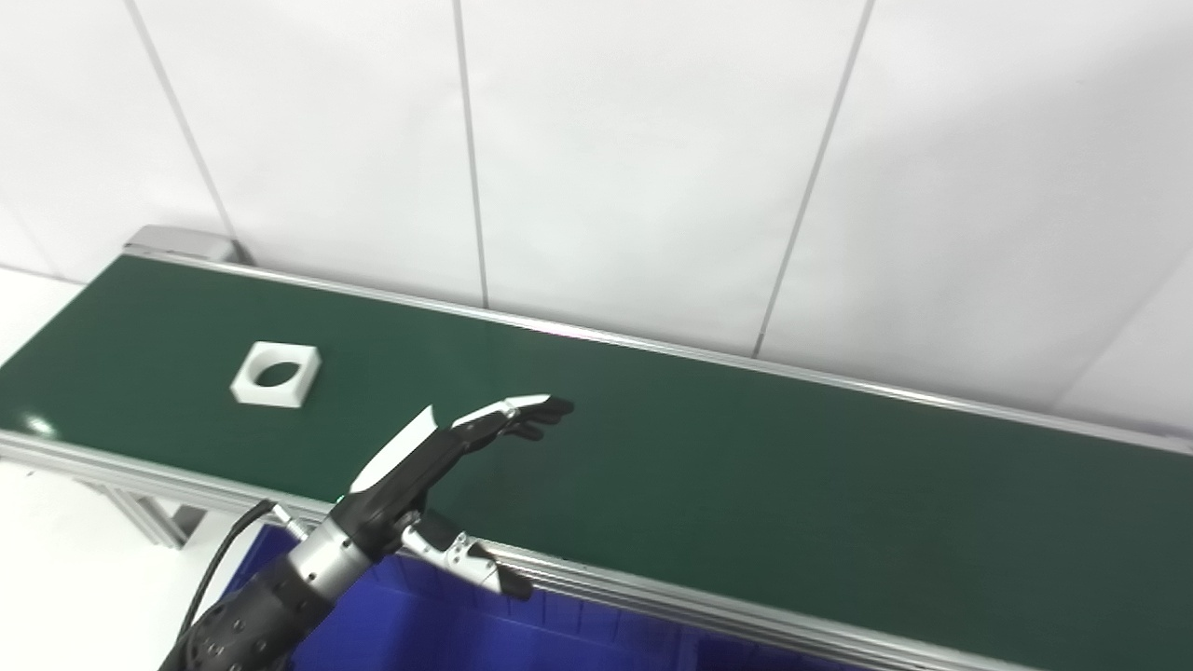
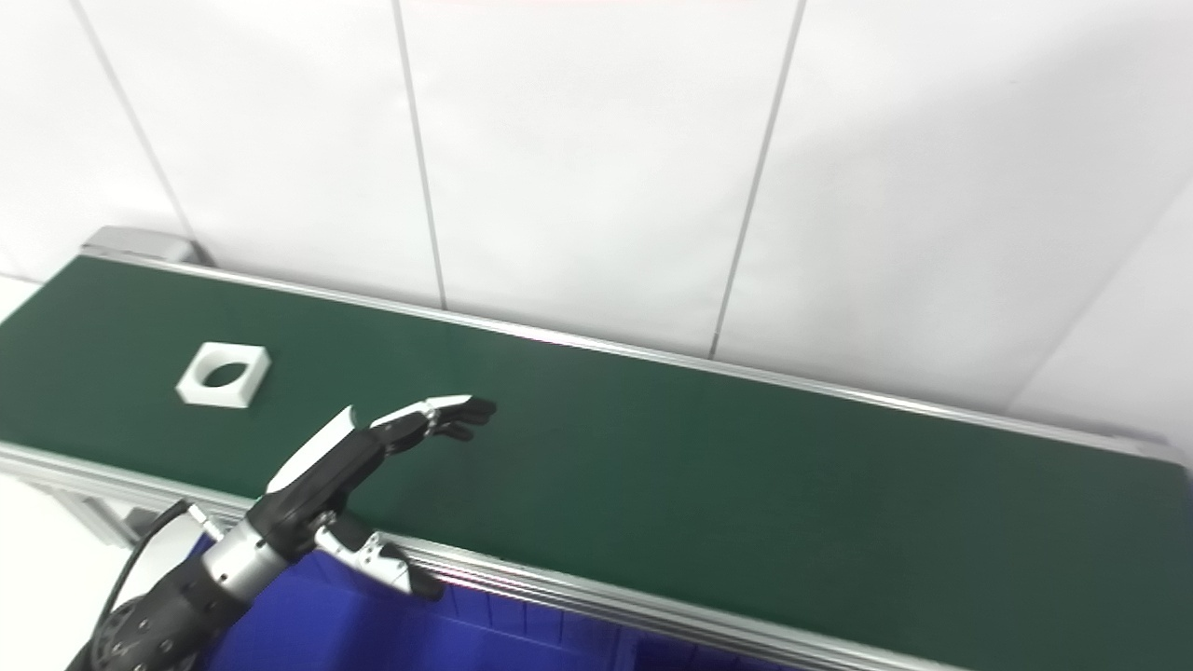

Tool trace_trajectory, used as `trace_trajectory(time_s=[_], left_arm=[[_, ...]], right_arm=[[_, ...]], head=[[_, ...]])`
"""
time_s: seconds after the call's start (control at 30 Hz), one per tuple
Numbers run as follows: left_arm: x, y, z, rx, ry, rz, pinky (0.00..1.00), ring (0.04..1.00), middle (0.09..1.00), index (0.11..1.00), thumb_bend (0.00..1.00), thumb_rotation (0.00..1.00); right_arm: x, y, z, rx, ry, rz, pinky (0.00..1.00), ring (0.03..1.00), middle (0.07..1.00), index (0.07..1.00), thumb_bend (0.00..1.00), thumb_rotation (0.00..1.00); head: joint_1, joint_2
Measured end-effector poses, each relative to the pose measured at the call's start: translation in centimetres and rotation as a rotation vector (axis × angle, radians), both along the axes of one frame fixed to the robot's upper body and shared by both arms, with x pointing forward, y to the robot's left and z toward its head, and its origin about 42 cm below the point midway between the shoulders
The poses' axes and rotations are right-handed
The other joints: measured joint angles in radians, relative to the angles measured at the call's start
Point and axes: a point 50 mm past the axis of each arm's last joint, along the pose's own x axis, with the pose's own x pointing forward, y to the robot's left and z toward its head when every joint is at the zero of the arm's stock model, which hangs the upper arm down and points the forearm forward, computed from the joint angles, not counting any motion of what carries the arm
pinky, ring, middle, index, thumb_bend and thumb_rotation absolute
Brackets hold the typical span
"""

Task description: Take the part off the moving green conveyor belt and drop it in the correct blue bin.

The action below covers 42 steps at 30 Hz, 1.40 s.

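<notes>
Left eye view
Part: white square block with a round hole point(image 1: 276, 374), flat on the belt point(image 1: 708, 466) near its left end, well apart from the hand.
Left hand: point(image 1: 438, 457) hovers above the belt's near half, fingers point(image 1: 522, 410) stretched flat and close together, thumb point(image 1: 471, 564) hanging low over the near rail point(image 1: 652, 596); it holds nothing.
Right hand: not in view.
Bin: blue bin point(image 1: 447, 634) sits just below the near rail, under the wrist; only part of it shows, and its dividers cannot be made out.

Right eye view
Part: point(image 2: 224, 375) same spot, left of the fingertips, no contact.
Left hand: point(image 2: 359, 452) fingers together, palm down, over bare belt.
Bin: point(image 2: 373, 643) blue wall visible at the bottom edge.

Step in hand, judged: waiting or lining up for the grasp; nothing picked yet.

Risks, judged:
- Timing: the belt moves, so a late or early close would shut on nothing.
- Grip: the block is low and flat; fingers coming down flat could push it along or tip it instead of pinching it.
- Thumb: it hangs close to the rail and could snag there on descent.
- Sorting: the right bin cannot be told from these views.
</notes>
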Motion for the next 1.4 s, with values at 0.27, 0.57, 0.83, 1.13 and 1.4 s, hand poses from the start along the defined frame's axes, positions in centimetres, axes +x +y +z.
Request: trace_trajectory(time_s=[0.27, 0.57, 0.83, 1.13, 1.4], left_arm=[[1.4, 0.4, 0.2, 0.060, -0.012, 0.051, 0.79, 0.865, 0.898, 0.869, 0.90, 0.33], [2.3, 2.8, 1.0, 0.148, 0.034, 0.136, 0.83, 0.886, 0.908, 0.896, 0.85, 0.34], [4.5, 4.9, 1.9, 0.226, 0.042, 0.184, 0.88, 0.913, 0.918, 0.912, 0.84, 0.34], [6.5, 6.3, 1.4, 0.309, 0.076, 0.254, 0.87, 0.917, 0.923, 0.909, 0.84, 0.31], [8.3, 8.9, 0.5, 0.422, 0.150, 0.337, 0.83, 0.911, 0.932, 0.914, 0.88, 0.35]], right_arm=[[0.3, -0.8, -0.1, 0.020, 0.003, -0.010, 0.70, 0.759, 0.813, 0.866, 0.84, 0.00], [0.4, -1.1, -0.2, 0.042, 0.009, -0.023, 0.66, 0.733, 0.795, 0.849, 0.83, 0.00], [0.6, -1.6, -0.1, 0.040, 0.010, -0.021, 0.67, 0.733, 0.792, 0.847, 0.81, 0.00], [0.6, -1.8, -0.2, 0.051, 0.016, -0.016, 0.67, 0.725, 0.776, 0.841, 0.82, 0.00], [0.6, -1.7, -0.2, 0.053, 0.014, -0.016, 0.66, 0.719, 0.766, 0.837, 0.80, 0.01]], head=[[0.045, -0.005], [0.042, 0.003], [0.037, 0.009], [0.045, 0.020], [0.028, 0.041]])
